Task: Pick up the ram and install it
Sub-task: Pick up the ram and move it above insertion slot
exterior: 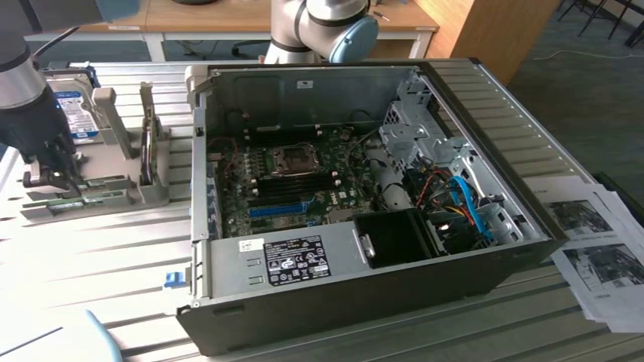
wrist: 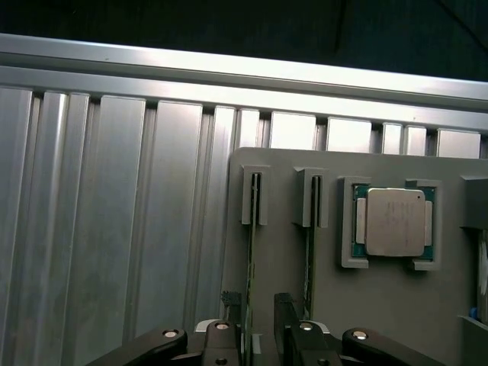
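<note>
Starting at the exterior view's left, you have the claw [exterior: 53, 172] down over the holder [exterior: 151, 192], which sits near that edge of the worktop [exterior: 111, 264]. In the wrist view its fingers [wrist: 229, 316] stand spread, one on each side of the ram [wrist: 251, 259]. There is a gap on both sides, so nothing is pinched yet.

The ram stands on its thin edge in the slot nearest the holder's side edge, with bare worktop beyond it. Its long axis runs straight along the gap between the fingers, parallel to their faces. By my reading, you would need no turn of the wrist to close on it.

Room is tight on one side. A second stick [wrist: 308, 259] stands in the next slot, just beside the outer face of one finger. Past that, a CPU [wrist: 394, 221] lies flat in its pocket. A drive [exterior: 72, 113] stands upright at the holder's back edge, near the arm [exterior: 20, 83].

The worktop is ribbed metal, hard and grooved. Further right, the open case [exterior: 332, 302] takes the worktop's middle, its board [exterior: 292, 181] facing up. Papers [exterior: 599, 249] lie at the edge on the exterior view's right.
</note>
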### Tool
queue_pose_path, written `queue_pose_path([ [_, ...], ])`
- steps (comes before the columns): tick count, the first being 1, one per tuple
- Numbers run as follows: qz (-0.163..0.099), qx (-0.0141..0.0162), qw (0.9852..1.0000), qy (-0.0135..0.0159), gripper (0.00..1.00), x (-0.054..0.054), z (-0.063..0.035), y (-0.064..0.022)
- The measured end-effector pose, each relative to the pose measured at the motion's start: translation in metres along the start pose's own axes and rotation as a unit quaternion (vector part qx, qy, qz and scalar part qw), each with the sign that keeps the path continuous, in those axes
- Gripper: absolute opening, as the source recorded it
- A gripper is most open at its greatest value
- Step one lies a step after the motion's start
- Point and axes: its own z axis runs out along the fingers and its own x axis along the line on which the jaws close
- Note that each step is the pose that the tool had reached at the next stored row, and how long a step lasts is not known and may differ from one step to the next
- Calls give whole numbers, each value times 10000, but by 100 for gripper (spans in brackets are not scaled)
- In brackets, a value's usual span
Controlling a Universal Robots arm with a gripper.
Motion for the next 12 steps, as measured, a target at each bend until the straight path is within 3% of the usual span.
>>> queue_pose_path([
  [12, 0, 1, 10000, -1, 31, 0, 29, -1],
])
